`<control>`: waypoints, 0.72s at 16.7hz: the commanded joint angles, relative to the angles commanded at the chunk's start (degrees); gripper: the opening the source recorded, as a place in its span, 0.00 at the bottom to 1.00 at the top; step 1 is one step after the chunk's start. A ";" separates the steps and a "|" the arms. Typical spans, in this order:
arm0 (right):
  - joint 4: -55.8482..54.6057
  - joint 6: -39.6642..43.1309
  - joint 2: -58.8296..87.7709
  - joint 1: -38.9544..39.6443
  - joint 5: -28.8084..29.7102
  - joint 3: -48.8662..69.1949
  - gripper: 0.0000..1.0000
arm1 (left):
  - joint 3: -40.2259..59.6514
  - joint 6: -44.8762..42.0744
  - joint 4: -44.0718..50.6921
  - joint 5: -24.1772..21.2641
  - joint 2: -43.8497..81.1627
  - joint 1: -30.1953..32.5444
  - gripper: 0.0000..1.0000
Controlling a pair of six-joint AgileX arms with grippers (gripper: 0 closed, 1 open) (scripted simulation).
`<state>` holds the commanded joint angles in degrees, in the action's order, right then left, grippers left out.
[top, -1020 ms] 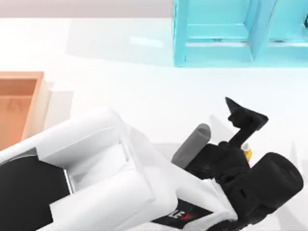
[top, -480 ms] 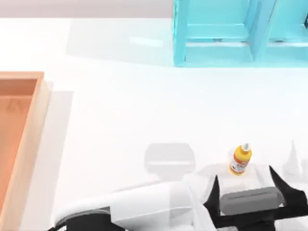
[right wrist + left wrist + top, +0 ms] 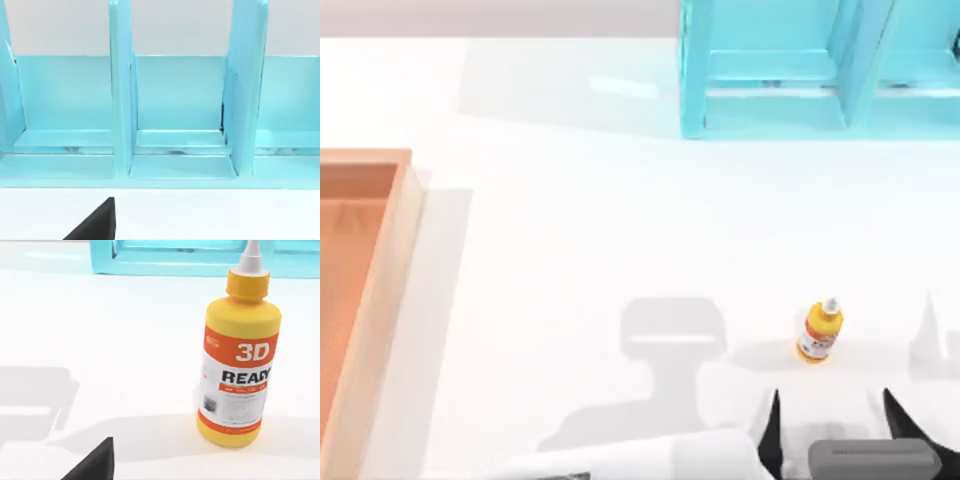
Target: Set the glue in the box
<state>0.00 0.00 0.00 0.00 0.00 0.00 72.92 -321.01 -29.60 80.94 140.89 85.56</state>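
Observation:
The glue [image 3: 820, 333] is a small yellow-orange bottle with a white nozzle, standing upright on the white table at the lower right. In the left wrist view the glue [image 3: 240, 360] stands close ahead, its red and white label facing the camera. My left gripper [image 3: 833, 425] is open at the table's near edge, just short of the bottle, with nothing between its fingers. The box [image 3: 392, 250] is a light wood tray with an orange-brown floor at the far left, well away from the bottle. One black fingertip [image 3: 97, 222] of my right gripper faces the turquoise cabinet, set well off to the side.
A turquoise shelf-like cabinet [image 3: 770, 100] stands along the back right, and its compartments [image 3: 180, 110] face the right wrist camera. White tabletop lies between the bottle and the box. The left arm's white link [image 3: 650, 455] runs along the bottom edge.
My left arm has drawn back toward the table's near edge, uncovering the bottle it hung over a second ago. The glue stands where it was.

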 joint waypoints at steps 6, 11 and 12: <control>0.00 0.00 0.00 0.00 0.00 0.00 1.00 | -0.11 -0.09 -0.21 -0.09 -0.10 -0.30 1.00; 0.00 0.00 0.00 0.00 0.00 0.00 1.00 | 2.26 -8.94 -8.82 -2.52 2.31 -2.91 1.00; 0.00 0.00 0.00 0.00 0.00 0.00 1.00 | 2.82 -11.54 -11.44 -3.48 2.98 -3.98 1.00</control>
<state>0.00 0.00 0.00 0.00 0.00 0.00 75.74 -332.55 -41.03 77.46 143.87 81.58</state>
